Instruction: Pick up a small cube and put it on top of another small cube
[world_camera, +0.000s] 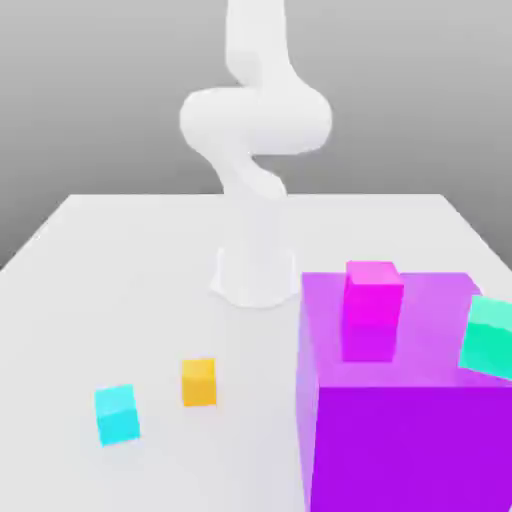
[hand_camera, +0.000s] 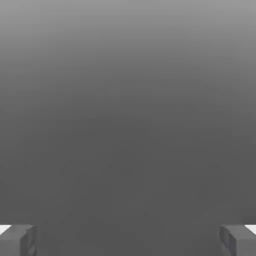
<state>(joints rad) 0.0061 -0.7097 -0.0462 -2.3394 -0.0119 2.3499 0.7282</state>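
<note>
The small cyan cube (world_camera: 117, 414) rests on the white table (world_camera: 120, 270) near the front, on the exterior view's left. The small magenta-pink cube (world_camera: 373, 310) stands on top of a far larger purple cube (world_camera: 400, 420) on the exterior view's right. In the hand view my gripper (hand_camera: 128, 241) is open, its two grey fingertips (hand_camera: 20, 241) far apart with nothing between them and only plain grey background beyond. The white arm (world_camera: 255, 130) rises from its base at the table's back middle and runs out of the picture.
An orange cube (world_camera: 199, 382) sits just to the right of the cyan one. A sea-green cube (world_camera: 490, 338) shows tilted at the purple cube's right edge. The arm's base (world_camera: 256, 275) stands behind the cubes.
</note>
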